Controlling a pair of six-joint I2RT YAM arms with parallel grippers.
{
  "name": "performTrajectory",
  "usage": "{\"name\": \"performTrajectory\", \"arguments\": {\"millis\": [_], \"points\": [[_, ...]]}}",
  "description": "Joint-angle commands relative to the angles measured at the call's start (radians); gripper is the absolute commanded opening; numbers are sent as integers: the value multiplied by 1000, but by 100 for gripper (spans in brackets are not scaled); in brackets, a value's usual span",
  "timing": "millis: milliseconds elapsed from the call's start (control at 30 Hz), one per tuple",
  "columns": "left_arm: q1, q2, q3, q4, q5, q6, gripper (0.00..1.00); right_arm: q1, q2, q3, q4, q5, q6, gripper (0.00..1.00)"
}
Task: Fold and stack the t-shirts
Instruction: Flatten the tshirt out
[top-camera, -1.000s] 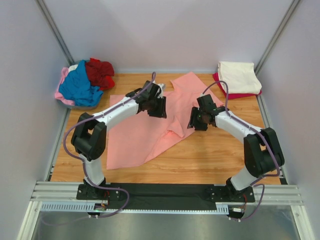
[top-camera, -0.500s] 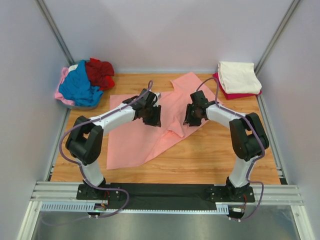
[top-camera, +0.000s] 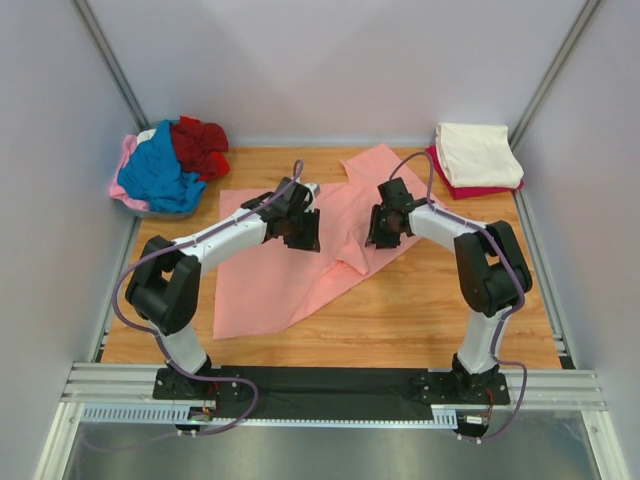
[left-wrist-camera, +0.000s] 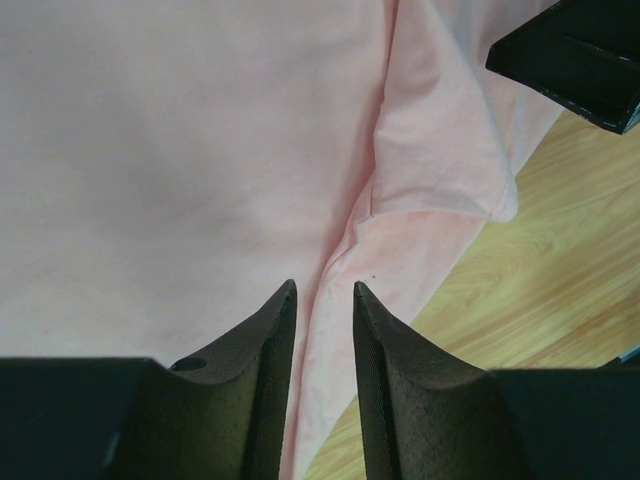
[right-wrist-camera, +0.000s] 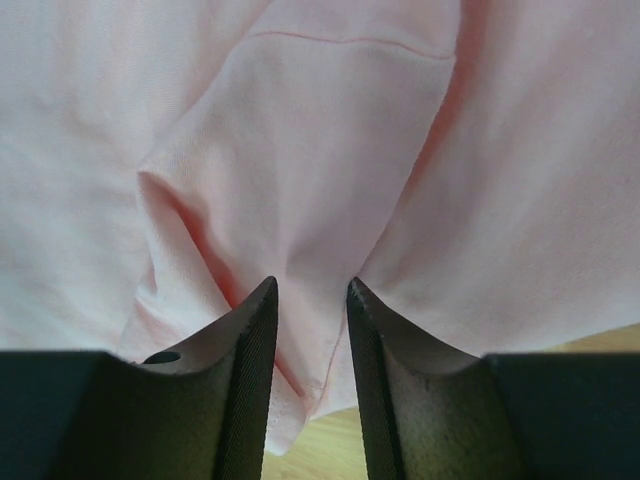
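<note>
The salmon-pink t-shirt (top-camera: 280, 270) lies spread and wrinkled across the middle of the wooden table. My left gripper (top-camera: 303, 231) hovers over its upper middle. In the left wrist view its jaws stand narrowly apart, with a raised ridge of the shirt (left-wrist-camera: 200, 150) showing between them. My right gripper (top-camera: 381, 229) is down on the shirt's right part near its edge. In the right wrist view, folds of the shirt (right-wrist-camera: 330, 150) run together into its narrow jaws. A loose pile of blue (top-camera: 155, 172), dark red (top-camera: 200, 145) and pale pink shirts lies at the far left.
A folded cream shirt (top-camera: 477, 152) lies on a dark red one (top-camera: 480, 190) at the far right corner. Grey walls with metal posts close in the table (top-camera: 430, 310). The right gripper's black body (left-wrist-camera: 575, 55) shows in the left wrist view.
Both grippers have moved in over the pink shirt, the left one slightly nearer and leftward, the right one farther and leftward. The shirt's outline has not visibly shifted.
</note>
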Motion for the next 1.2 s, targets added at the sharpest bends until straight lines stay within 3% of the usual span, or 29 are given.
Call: {"name": "performTrajectory", "arguments": {"millis": [0, 67, 200, 233, 400, 533, 700, 933, 1000, 1033, 1167], "points": [[-1, -8, 6, 28, -9, 17, 36, 3, -12, 19, 29, -6, -7, 35], [-1, -4, 9, 29, -6, 17, 36, 3, -6, 16, 35, -16, -5, 31], [-3, 6, 9, 29, -7, 18, 35, 2, 6, 16, 46, -36, -5, 1], [-1, 6, 9, 29, -9, 17, 35, 5, 5, 16, 44, -38, -8, 0], [-1, -2, 14, 18, -15, 18, 34, 5, -72, 11, -9, -20, -31, 0], [-1, -17, 21, 2, -27, 21, 34, 5, -248, -36, -80, 28, -53, 0], [0, -48, 12, -12, -38, 20, 33, -3, -492, -226, -174, 131, -70, 0], [-3, -71, -5, -12, 5, -6, 33, -113, -849, -509, -191, 143, 97, 2], [-3, -74, -11, -11, 16, -10, 33, -141, -923, -548, -181, 157, 121, 76], [-3, -79, -15, -11, 20, -17, 33, -150, -934, -559, -187, 195, 128, 100], [-8, -100, -38, -6, 22, -23, 33, -163, -948, -538, -221, 220, 95, 100]]}}
